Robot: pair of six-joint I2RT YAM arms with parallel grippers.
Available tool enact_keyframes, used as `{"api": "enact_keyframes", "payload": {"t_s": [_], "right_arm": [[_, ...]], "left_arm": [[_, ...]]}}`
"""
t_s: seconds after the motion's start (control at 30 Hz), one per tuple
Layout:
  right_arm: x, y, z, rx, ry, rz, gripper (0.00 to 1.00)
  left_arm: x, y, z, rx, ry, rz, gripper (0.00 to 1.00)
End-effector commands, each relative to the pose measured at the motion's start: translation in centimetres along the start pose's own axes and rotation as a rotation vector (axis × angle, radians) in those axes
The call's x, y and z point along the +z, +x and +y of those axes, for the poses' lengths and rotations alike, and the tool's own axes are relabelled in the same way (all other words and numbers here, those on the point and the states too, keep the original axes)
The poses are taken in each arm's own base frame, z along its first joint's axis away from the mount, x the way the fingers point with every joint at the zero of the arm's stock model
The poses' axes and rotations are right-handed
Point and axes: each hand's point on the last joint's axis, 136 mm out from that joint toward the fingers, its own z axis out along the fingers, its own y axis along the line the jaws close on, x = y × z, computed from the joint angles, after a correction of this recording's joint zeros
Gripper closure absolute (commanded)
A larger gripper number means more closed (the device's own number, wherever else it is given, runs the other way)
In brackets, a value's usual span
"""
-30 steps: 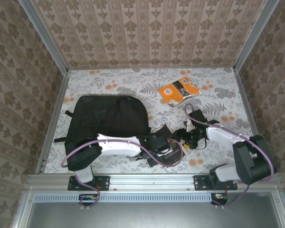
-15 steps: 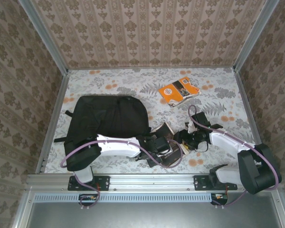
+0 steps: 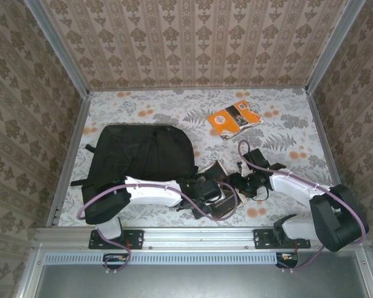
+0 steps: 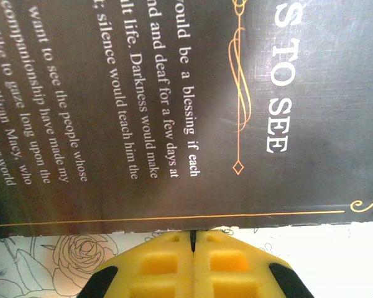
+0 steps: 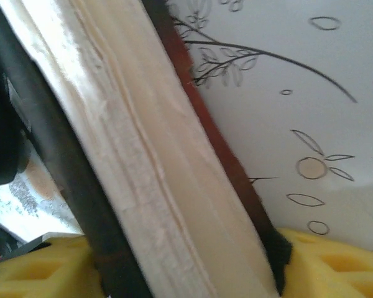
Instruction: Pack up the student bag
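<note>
**Right gripper is closing on the dark book; the student bag lies to the left, not yet receiving it.**

Over the last second the right arm has shifted its wrist leftward. Its right gripper (image 5: 186, 267) is now closing on the dark book (image 3: 219, 171) across the page block, with one yellow pad beside each cover. The left gripper (image 4: 193, 239) has its fingers pressed fully together and holds nothing, sitting just beside the cover's lower edge. The student bag (image 3: 140, 155) lies flat on the left half of the table (image 3: 143, 105), unmoved, with the left arm along its near edge. You cannot tell whether its opening is unzipped. The orange book (image 3: 235, 119) stays well apart at the far side. Treat this as a pick under way: the dark book likely still needs carrying to the bag.
</note>
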Motion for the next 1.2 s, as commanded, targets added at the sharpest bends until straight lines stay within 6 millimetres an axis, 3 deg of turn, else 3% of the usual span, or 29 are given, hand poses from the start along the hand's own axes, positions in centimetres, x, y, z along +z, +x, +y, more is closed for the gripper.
{"api": "enact_keyframes", "payload": {"t_s": [0.0,0.27,0.67,0.83,0.97,1.17], "right_arm": [[-0.3,1.4,0.6,-0.008,-0.005,0.054,0.38],[-2.0,0.5,1.4,-0.031,0.005,0.000,0.39],[-2.9,0.3,2.6,-0.032,-0.055,-0.035,0.79],[-3.6,0.2,3.0,-0.041,-0.073,-0.048,0.86],[-5.0,-0.3,3.5,-0.041,-0.095,-0.087,0.89],[-8.5,-0.8,4.3,-0.003,-0.145,-0.151,1.00]], "left_arm": [[1.5,1.1,0.4,-0.016,-0.022,0.018,1.00],[1.6,1.5,0.5,-0.022,-0.026,0.025,1.00],[1.8,1.6,0.5,-0.028,-0.027,0.034,1.00],[1.3,1.4,0.8,-0.033,-0.035,0.028,1.00],[-0.8,0.1,1.1,-0.075,-0.024,-0.024,1.00],[-7.8,-3.2,1.9,-0.164,0.004,-0.181,0.86]]}}
